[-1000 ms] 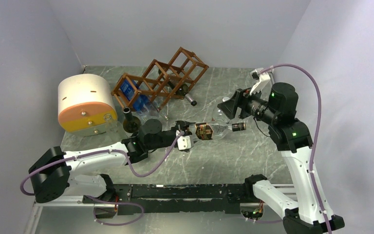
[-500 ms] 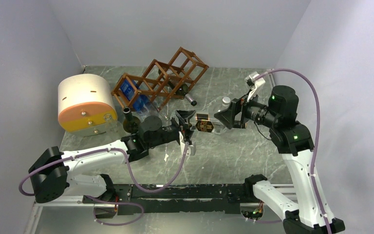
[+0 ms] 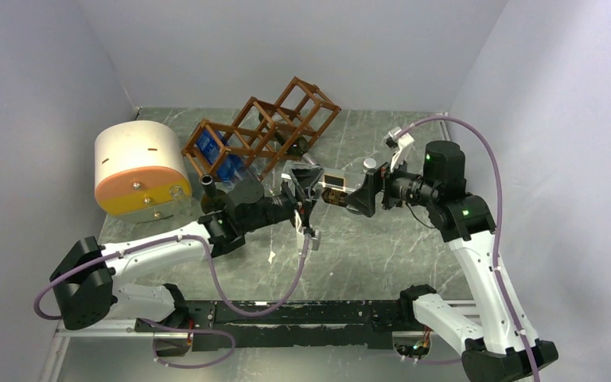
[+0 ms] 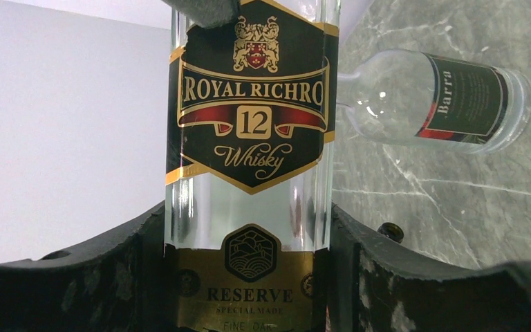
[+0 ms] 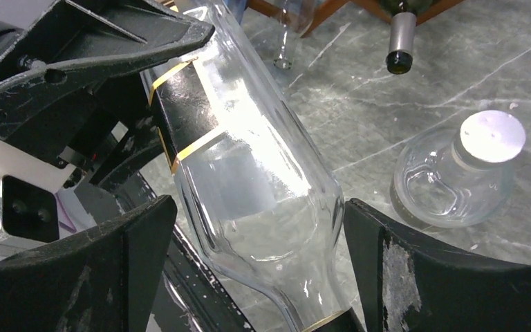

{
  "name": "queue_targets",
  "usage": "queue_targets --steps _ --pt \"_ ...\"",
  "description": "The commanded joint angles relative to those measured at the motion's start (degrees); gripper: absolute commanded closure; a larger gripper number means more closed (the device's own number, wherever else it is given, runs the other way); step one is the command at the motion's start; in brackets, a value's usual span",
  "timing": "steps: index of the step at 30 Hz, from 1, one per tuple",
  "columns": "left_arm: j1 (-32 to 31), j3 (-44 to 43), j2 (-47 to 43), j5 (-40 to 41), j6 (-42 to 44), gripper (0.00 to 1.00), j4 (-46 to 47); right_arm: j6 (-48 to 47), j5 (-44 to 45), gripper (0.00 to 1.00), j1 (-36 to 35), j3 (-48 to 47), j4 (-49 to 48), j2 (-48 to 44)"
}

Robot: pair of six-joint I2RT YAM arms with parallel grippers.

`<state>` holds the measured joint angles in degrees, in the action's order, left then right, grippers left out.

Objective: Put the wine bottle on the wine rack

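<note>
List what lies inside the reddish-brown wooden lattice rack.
A clear blue-labelled bottle fills a left cell; a dark bottle's grey-capped neck pokes out lower right. The wooden rack's bars cover part of both.

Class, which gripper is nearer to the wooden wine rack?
Left. The left gripper, clamped on the whisky bottle, sits just in front of the wine rack; the right gripper is further right, straddling the bottle's other end.

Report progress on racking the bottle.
Done: the clear glass whisky bottle with the black-and-gold label is clamped in the left fingers. In hand: the right fingers stand open around its shoulder. To do: laying it in the reddish-brown wooden lattice rack.
</note>
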<state>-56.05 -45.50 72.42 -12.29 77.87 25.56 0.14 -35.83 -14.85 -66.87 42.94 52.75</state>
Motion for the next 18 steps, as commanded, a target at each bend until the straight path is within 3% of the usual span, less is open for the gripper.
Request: queue_targets --steps 1,8,12,18 --pt "1.8 -5.2 -0.5 -2.9 2.6 0.93 9.4 0.3 -4.9 0.08 -0.6 2.3 -0.2 -0.8" --pt "3.6 -4.8 1.8 -4.3 3.5 0.93 10.6 1.8 -2.6 0.18 -4.2 0.2 2.5 -0.3" --pt "3.8 -4.9 2.5 -5.2 4.2 0.93 11.1 2.5 -1.9 0.31 -7.5 -0.6 4.8 1.5" --pt "3.8 -5.3 2.7 -5.9 3.5 0.93 10.8 2.9 5.4 0.19 -9.5 -0.2 3.4 2.7"
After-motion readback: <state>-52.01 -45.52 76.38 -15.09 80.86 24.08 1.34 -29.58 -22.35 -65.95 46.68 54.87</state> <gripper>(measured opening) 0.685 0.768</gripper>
